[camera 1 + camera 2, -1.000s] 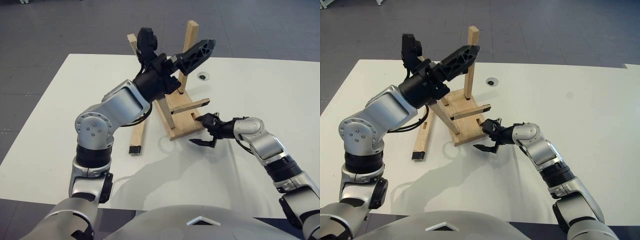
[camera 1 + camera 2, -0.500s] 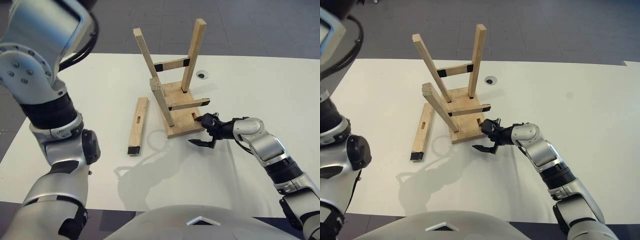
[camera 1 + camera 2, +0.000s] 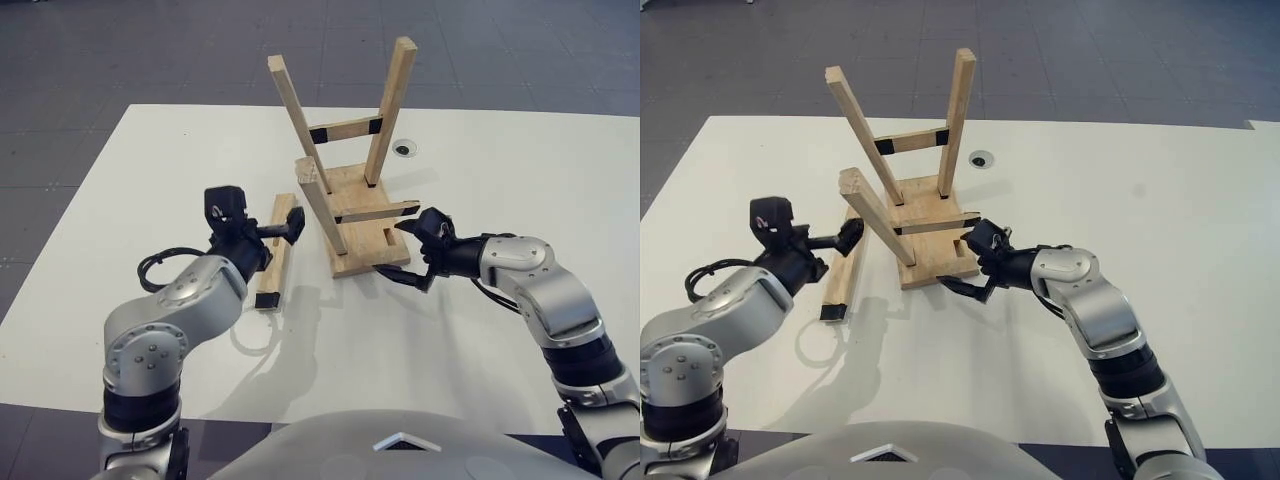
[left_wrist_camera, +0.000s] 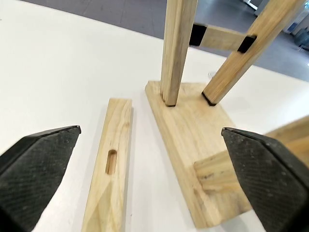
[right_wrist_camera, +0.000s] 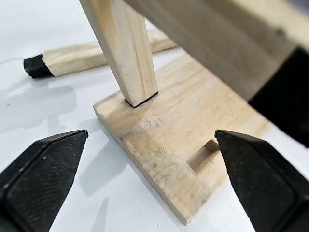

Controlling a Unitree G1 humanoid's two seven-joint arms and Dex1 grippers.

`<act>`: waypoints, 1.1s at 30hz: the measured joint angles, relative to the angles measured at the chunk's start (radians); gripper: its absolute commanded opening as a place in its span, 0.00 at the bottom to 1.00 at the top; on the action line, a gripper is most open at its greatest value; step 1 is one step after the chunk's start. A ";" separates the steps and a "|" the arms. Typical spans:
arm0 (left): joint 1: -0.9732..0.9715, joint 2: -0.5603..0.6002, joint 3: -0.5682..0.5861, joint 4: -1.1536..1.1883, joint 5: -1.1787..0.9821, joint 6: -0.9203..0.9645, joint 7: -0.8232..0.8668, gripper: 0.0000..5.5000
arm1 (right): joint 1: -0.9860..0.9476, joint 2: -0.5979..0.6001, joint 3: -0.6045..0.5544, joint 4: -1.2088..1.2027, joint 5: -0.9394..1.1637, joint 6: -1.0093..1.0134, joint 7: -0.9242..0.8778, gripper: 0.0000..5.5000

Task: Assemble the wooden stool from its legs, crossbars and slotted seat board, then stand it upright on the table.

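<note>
Left hand [image 4: 150,129]: released, fingers spread wide, nothing gripped. We see it low over the loose leg [image 3: 275,250], which lies flat on the table [image 3: 500,170] with its slot face up and black cap at the near end, just beside the seat board [image 3: 362,240] at its 9 o'clock.

Right hand [image 3: 400,254]: also released and empty, at the board's 4 o'clock corner, fingers straddling an empty slot [image 5: 203,150].

Seat board lies flat and three legs stand up from it. The two far legs are tied by a black-ended crossbar [image 3: 345,129]. From the near leg [image 3: 320,205] a second crossbar [image 3: 378,211] juts toward 3 o'clock, free end unsupported.
</note>
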 measured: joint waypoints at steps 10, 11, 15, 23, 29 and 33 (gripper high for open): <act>0.204 0.013 -0.099 0.050 0.239 0.035 -0.134 0.99 | 0.032 0.024 -0.067 -0.152 0.102 0.127 -0.092 0.88; 0.212 0.018 -0.099 0.060 0.274 0.029 -0.149 0.99 | 0.038 0.024 -0.073 -0.160 0.111 0.133 -0.096 0.88; 0.215 -0.001 -0.098 0.083 0.375 0.003 -0.212 0.99 | 0.059 0.021 -0.079 -0.163 0.120 0.137 -0.108 0.88; 0.216 -0.067 -0.081 0.109 0.428 0.047 -0.307 0.86 | 0.015 0.025 -0.255 -0.228 0.462 0.297 -0.047 0.88; 0.230 -0.055 -0.076 0.116 0.510 0.053 -0.377 0.70 | -0.468 0.046 -0.642 -0.105 1.065 0.293 -0.438 0.88; 0.221 0.075 -0.163 0.146 0.625 0.011 -0.533 0.57 | -0.591 0.034 -0.713 0.005 1.234 0.201 -0.706 0.88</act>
